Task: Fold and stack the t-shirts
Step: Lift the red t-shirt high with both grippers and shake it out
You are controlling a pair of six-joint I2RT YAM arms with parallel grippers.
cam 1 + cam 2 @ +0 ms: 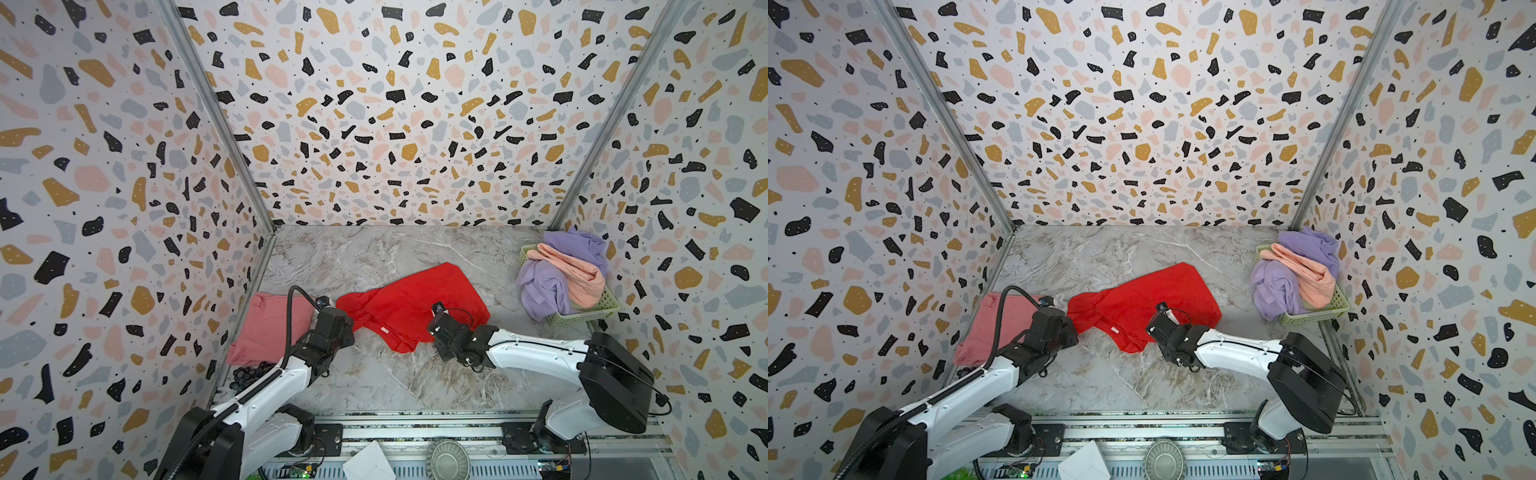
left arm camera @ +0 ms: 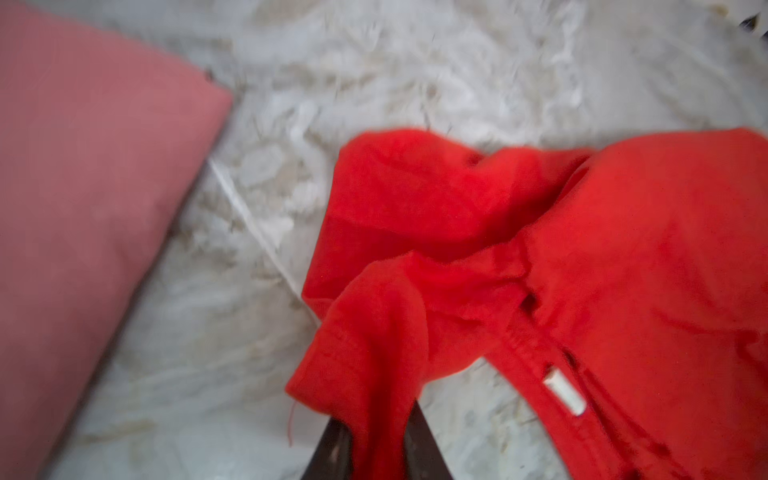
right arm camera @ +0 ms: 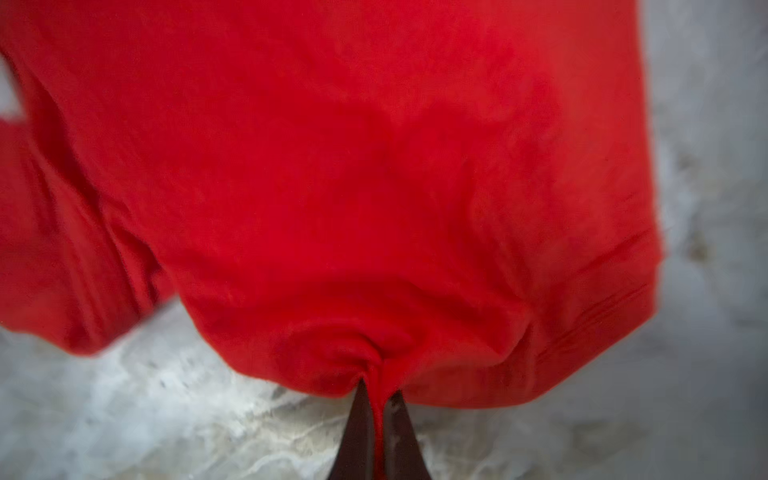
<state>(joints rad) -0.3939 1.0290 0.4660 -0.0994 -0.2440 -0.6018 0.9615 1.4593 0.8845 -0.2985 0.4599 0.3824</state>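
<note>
Pinching the red t-shirt [image 1: 415,299] at two spots: left claw [image 2: 376,436] closing on a bunched edge at the shirt's 8 o'clock, right claw [image 3: 378,419] clenched on a puckered fold at its 5 o'clock. Lying crumpled in the middle of the surface [image 1: 374,386], white neck label [image 2: 565,392] showing. Folded pink t-shirt [image 1: 270,328] at 9 o'clock, apart from the red; grapes [image 1: 249,374] at 8 o'clock, just beside it. Lavender t-shirt [image 1: 544,286] and peach t-shirt [image 1: 582,278] heaped in basket [image 1: 582,318] at 3 o'clock.
</note>
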